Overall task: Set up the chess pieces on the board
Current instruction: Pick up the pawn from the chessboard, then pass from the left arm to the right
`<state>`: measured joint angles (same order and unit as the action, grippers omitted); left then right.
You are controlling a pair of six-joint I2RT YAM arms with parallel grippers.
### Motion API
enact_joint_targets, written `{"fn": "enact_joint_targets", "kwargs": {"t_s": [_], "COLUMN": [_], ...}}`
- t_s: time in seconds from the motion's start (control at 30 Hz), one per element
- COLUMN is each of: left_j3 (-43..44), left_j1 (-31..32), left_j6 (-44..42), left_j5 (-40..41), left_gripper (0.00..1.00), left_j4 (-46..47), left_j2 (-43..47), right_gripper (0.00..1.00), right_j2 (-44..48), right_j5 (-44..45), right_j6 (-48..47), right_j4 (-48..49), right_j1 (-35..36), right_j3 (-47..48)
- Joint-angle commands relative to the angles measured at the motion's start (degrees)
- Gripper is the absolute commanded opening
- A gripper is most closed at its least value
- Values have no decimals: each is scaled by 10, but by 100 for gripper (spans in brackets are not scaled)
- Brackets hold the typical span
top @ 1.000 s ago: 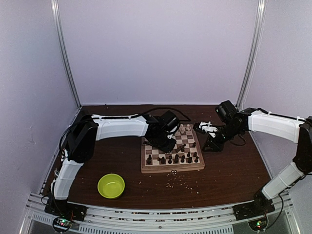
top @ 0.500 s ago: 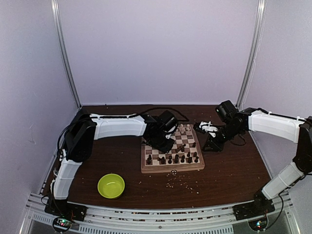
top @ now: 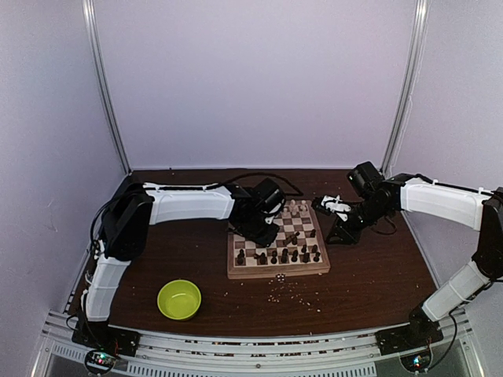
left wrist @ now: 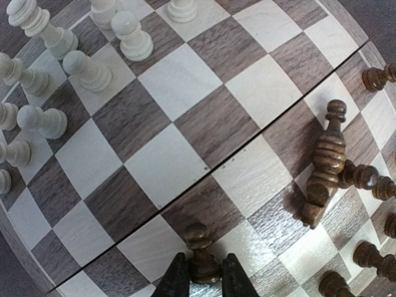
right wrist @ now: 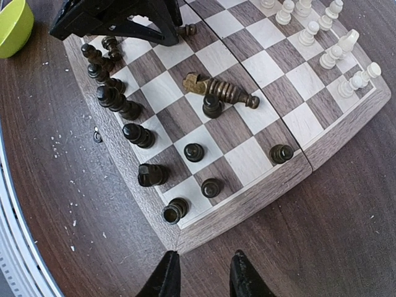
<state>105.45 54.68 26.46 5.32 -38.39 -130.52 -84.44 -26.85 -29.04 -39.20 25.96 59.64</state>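
Pale lilac walls enclose a dark brown table (top: pixel 377 275) where two robot arms work over a wooden chessboard. The board (top: pixel 277 272) sits near the middle of the table, slightly toward its back edge.

The cream pieces (top: pixel 297 210) stand crowded along the board's far edge. The dark pieces (top: pixel 283 255) are lined up loosely along its near edge.

The left gripper (left wrist: pixel 199 281) reaches in over the board's left edge. Its two black fingers (left wrist: pixel 176 278) stand close on either side of a dark pawn (left wrist: pixel 199 250) lying on its side. Whether they press on the pawn or only flank it cannot be told.

A taller fallen dark piece (left wrist: pixel 325 164) lies on its side near the board's centre, across two squares.

The right gripper (right wrist: pixel 201 275) hangs just off the board's right edge, above the tabletop. Its fingers are parted, with only bare wood showing between them.

A lime-green bowl (top: pixel 179 299) sits toward the table's front left corner, well apart from the board. Pale crumbs (top: pixel 287 290) are scattered on the table along the board's near edge.
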Motion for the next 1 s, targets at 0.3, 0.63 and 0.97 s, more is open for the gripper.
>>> {"fn": "enact_joint_targets", "kwargs": {"t_s": [0.3, 0.63, 0.97], "left_j3": [-150, -226, -229], "left_j1": [-14, -15, -6], "left_j6": [-91, -135, -145], "left_j5": [-49, -108, -155], "left_gripper": [9, 10, 10], "left_j4": [188, 336, 362], "left_j2": [113, 199, 217], "right_gripper": [29, 34, 38], "right_j2": [-27, -162, -242], "right_j5": [-163, -326, -384], "right_j6": [120, 199, 230], "right_j4": [-10, -73, -112], "right_j1": [-60, -84, -32], "right_j3": [95, 211, 303]}}
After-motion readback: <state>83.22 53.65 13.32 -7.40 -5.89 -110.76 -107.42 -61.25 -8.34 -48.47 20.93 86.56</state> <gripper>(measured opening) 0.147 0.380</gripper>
